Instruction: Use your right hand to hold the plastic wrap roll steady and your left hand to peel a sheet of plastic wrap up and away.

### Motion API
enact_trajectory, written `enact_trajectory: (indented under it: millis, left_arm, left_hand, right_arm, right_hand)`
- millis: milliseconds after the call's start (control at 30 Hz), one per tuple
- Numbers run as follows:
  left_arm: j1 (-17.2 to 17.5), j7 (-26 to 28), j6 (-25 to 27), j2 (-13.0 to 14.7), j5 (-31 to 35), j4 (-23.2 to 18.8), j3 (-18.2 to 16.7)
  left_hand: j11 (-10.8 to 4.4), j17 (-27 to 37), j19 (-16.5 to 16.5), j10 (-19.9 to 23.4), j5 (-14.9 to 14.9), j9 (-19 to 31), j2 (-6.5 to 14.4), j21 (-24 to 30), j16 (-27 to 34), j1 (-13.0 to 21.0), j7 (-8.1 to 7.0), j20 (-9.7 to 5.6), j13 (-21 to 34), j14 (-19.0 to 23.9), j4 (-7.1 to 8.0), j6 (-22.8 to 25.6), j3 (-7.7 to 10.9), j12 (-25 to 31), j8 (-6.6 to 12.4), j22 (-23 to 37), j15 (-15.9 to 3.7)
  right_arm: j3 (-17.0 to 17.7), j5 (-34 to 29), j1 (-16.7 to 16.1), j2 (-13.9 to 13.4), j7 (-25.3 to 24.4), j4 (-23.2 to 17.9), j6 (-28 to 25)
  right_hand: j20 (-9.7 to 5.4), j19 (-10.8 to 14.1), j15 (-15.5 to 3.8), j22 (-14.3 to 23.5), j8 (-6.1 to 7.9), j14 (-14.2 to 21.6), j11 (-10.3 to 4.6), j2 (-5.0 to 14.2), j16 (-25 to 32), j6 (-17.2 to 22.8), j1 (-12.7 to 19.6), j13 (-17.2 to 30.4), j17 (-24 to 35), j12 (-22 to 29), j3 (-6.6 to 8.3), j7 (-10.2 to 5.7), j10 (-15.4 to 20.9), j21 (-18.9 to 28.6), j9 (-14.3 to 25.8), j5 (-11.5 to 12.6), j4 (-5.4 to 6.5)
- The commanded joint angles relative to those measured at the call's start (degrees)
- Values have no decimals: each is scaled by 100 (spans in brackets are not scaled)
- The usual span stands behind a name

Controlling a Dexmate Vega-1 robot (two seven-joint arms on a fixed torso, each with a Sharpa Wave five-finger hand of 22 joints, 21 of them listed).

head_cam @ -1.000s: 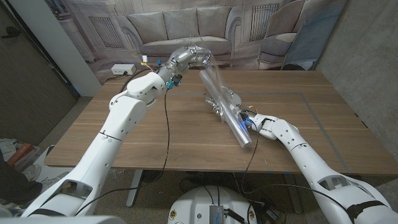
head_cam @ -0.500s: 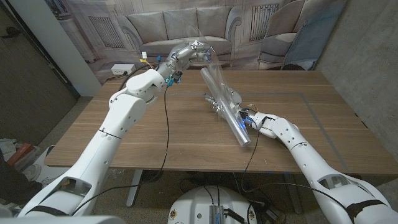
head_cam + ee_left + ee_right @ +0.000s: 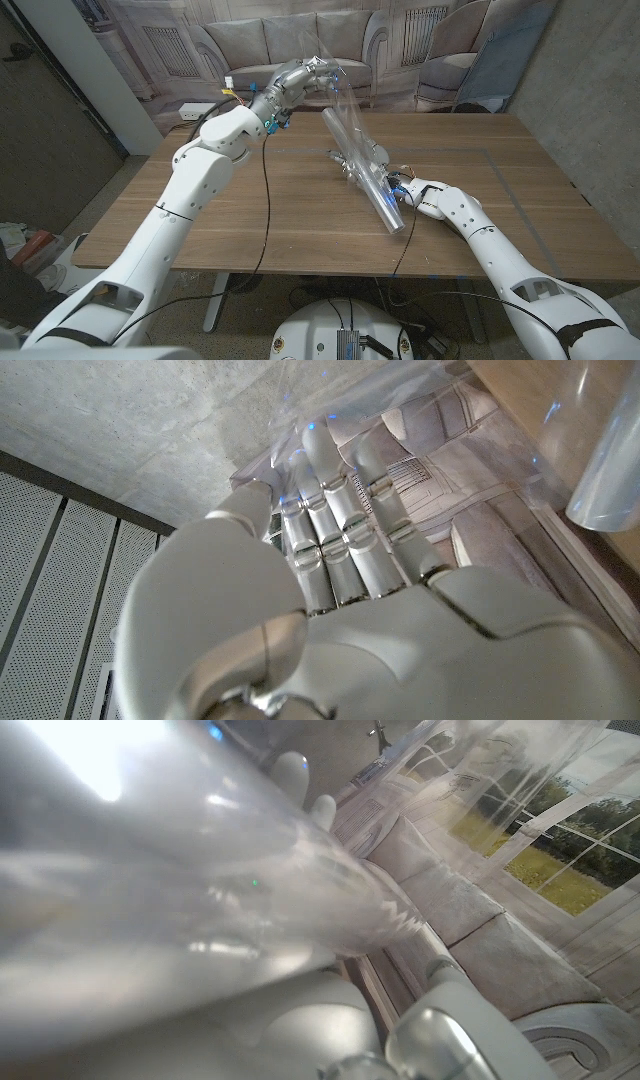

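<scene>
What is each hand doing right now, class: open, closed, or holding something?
Left hand: holding the sheet of plastic wrap, lifted above the table.
Right hand: holding the plastic wrap roll above the table.

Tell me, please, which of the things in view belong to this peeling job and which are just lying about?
Job:
roll, held by the right hand
sheet, pulled up by the left hand

Lying about:
power strip at the table's far corner
sofa backdrop
</scene>
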Motion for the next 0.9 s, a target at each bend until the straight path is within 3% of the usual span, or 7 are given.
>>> enact_trajectory:
  millis: [33, 900]
  left_arm:
    - [-47, 107, -142, 64, -79, -56, -2]
    - [178, 476, -436, 410, -243, -699, -112]
  left_hand:
    - [-181, 33, -40, 246, 23, 717, -17, 56, -4, 29, 113, -180, 32, 71, -12, 174, 53, -22, 17, 2, -90]
    - [-177, 127, -76, 269, 30, 727, -48, 183, -55, 11, 98, -193, 64, 98, -13, 186, 108, -77, -4, -15, -97]
  right_arm:
    - [4, -3, 0, -11, -74, -47, -22]
    - [5, 42, -186, -78, -156, -300, -2]
  right_hand:
    - [-235, 172, 40, -8, -16, 9, 39, 17, 3, 52, -47, 5, 3, 32, 13, 12, 19, -14, 34, 31, 13]
    - [-233, 178, 29, -34, -33, 11, 43, 11, 3, 68, -67, 3, -2, 43, 22, 18, 34, -29, 38, 31, 4]
